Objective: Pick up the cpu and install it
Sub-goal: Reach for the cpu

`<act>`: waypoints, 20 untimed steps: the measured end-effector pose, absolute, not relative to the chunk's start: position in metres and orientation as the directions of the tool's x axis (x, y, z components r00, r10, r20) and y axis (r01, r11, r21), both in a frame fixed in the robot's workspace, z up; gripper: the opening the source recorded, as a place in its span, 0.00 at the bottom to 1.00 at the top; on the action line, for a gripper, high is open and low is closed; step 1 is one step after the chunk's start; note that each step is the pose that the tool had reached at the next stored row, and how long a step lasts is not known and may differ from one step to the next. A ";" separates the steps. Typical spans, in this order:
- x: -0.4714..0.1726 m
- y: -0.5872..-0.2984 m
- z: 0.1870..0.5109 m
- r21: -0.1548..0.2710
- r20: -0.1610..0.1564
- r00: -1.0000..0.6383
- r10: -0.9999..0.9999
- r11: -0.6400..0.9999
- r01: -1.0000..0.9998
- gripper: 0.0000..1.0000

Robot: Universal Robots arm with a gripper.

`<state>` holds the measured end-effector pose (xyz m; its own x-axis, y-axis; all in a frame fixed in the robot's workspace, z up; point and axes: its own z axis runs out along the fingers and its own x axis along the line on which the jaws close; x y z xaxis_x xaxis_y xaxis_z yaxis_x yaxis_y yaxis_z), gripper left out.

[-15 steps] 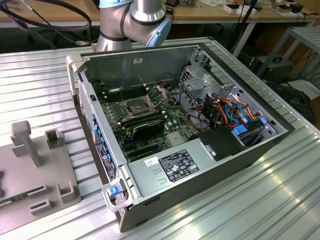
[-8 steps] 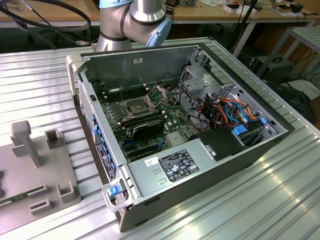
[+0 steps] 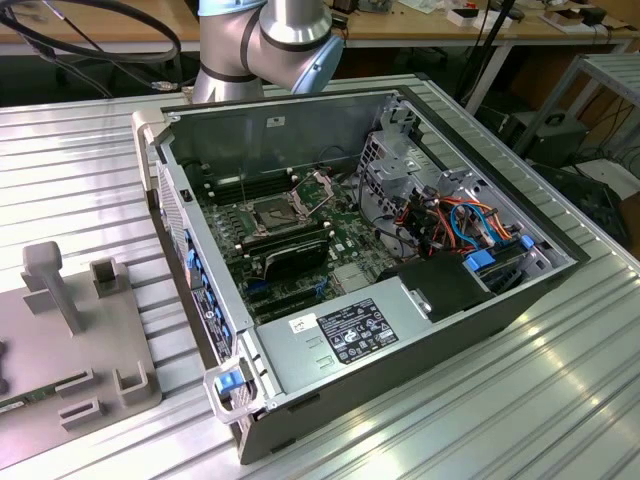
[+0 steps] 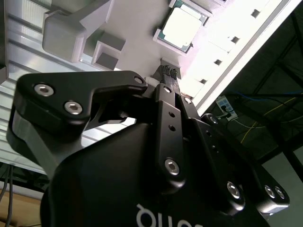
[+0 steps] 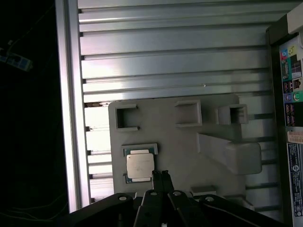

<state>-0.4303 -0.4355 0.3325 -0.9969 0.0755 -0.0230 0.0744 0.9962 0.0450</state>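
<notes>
The jaws of the gripper (image 4: 169, 72) are seen pressed together in both wrist views, with nothing pinched between them. The fingertips are not touching the cpu (image 5: 140, 165); their height above it cannot be told. The cpu is found lying flat, metal top up, in a shallow square nest (image 5: 140, 149) on the grey plate (image 5: 189, 156), near one edge of that plate. The plate is set on the ribbed table (image 5: 165, 61), on the exterior view's left of the open case (image 3: 420, 330). Inside the case the socket (image 3: 272, 212) is seen dark and square, with its bracket (image 3: 316, 188) apparently swung up, well apart from the plate.

The step in hand is judged to be the approach for the pick: nothing is lifted and nothing is installed. For a grip to be taken, the jaws would need to be spread wider than the cpu, centred over it and squared to two opposite sides, then lowered without the nest walls being struck. Little edge is offered by so thin a part, so a level, gentle closing is called for.
</notes>
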 end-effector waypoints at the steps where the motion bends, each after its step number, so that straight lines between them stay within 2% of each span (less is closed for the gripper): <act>1: -0.431 -0.435 0.332 0.045 -0.023 -0.997 0.076 0.996 0.074 0.11; 20: -0.436 -0.436 0.329 0.045 -0.023 -0.997 0.075 0.996 0.074 0.11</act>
